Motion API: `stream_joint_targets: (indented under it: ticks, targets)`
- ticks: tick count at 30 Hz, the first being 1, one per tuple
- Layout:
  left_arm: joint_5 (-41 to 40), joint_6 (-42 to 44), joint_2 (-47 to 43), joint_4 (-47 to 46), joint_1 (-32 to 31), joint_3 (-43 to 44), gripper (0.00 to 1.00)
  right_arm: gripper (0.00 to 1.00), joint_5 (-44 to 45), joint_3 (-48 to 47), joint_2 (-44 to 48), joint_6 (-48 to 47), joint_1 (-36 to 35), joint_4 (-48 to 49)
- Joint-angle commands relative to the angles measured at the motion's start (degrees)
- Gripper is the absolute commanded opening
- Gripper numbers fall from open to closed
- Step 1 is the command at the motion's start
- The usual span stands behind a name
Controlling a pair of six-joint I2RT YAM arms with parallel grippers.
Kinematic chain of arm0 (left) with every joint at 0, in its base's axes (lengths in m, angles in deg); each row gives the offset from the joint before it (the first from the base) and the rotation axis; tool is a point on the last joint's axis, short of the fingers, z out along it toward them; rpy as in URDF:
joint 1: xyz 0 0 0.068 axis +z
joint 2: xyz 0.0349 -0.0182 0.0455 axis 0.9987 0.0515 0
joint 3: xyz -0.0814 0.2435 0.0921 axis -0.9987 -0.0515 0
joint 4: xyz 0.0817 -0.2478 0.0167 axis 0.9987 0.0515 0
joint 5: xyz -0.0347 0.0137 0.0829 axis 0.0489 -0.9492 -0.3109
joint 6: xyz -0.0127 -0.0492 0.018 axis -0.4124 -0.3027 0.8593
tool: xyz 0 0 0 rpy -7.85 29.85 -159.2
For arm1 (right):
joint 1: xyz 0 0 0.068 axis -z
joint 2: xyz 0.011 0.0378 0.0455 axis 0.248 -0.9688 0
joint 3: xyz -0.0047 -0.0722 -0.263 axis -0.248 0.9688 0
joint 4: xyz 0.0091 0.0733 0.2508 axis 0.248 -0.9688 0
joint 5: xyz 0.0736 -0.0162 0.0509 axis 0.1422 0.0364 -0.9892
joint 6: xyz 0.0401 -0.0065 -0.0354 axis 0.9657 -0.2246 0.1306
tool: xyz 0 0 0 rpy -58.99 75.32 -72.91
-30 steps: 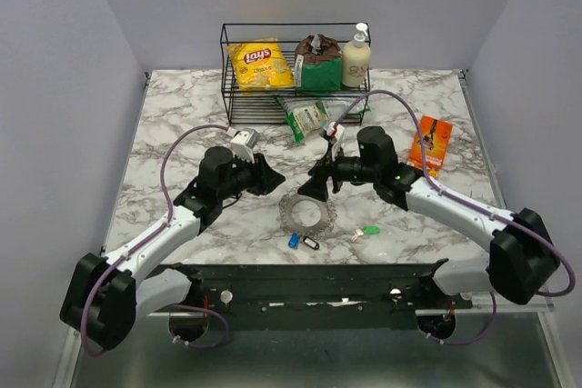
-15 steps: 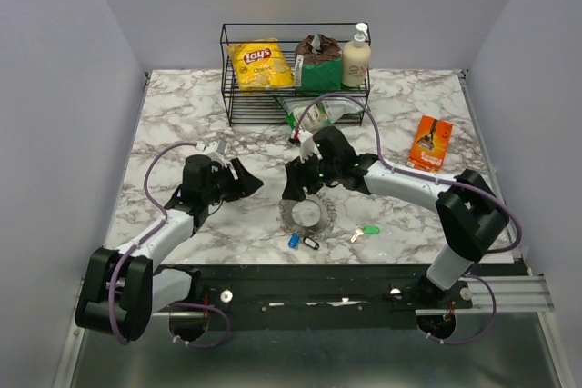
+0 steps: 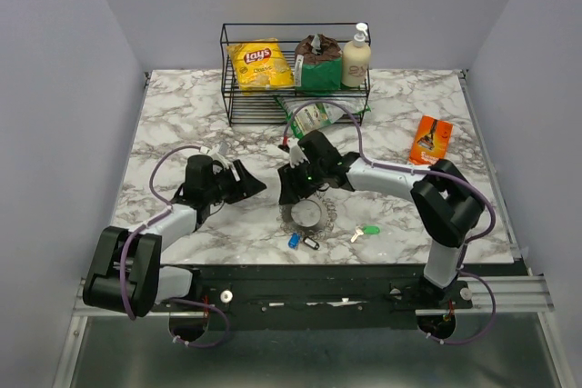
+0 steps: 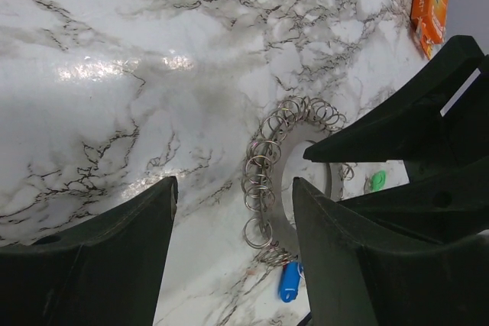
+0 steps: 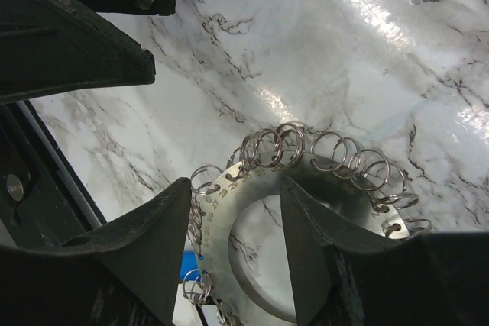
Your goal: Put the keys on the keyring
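The keyring [image 3: 318, 222] is a flat silvery numbered disc with many small split rings round its rim, lying near the table's front middle. It also shows in the left wrist view [image 4: 262, 167] and the right wrist view [image 5: 218, 227]. The blue key [image 3: 294, 240] lies just in front of it, also seen in the left wrist view [image 4: 289, 282]. The green key [image 3: 368, 232] lies to its right. No red key shows clearly. My right gripper [image 3: 288, 192] is open, its jaws straddling the disc's rim [image 5: 233, 188]. My left gripper [image 3: 255, 184] is open and empty to the ring's left [image 4: 233, 188].
A wire basket [image 3: 238, 97] at the back holds a Lays bag [image 3: 259, 63], a brown bag and a lotion bottle [image 3: 355, 56]. A green snack packet [image 3: 309, 115] lies in front of it. An orange packet [image 3: 430, 140] lies at the right.
My right gripper has moved left and down onto the ring's left rim. My left gripper has drawn back to the left, away from the ring. Ring and keys lie as before.
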Motion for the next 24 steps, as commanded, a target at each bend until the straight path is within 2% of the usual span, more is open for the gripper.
stream_joint_targets:
  ticks: [1,7,11,12,16,19,24]
  targets:
    - [2.82,0.41,0.13,-2.01,0.35,-0.13,0.71,0.58,1.30,-2.03,-1.16,0.30,-1.22,-2.10]
    - [4.32,2.08,-4.60,-5.08,-0.09,-4.96,0.67,0.58,2.44,-0.45,0.68,0.74,-1.48,-2.10]
    - [0.89,3.22,-9.79,-5.96,-2.89,-9.00,0.64,0.58,3.76,0.16,2.00,1.62,-1.40,-2.01]
    - [-2.77,3.57,-11.72,-5.53,-4.21,-8.92,0.63,0.58,3.85,0.25,2.27,1.62,-1.39,-2.01]
    - [-14.37,7.17,-14.81,6.39,-13.42,-5.50,0.63,0.58,3.94,1.13,4.28,2.76,-0.17,-2.01]
    - [-20.80,9.20,-15.86,11.50,-15.73,-3.65,0.62,0.59,3.41,2.62,5.78,2.67,1.59,-1.93]
    - [-26.18,14.90,-15.35,19.16,-19.33,1.52,0.59,0.59,0.34,6.40,10.61,2.50,5.89,-0.35]
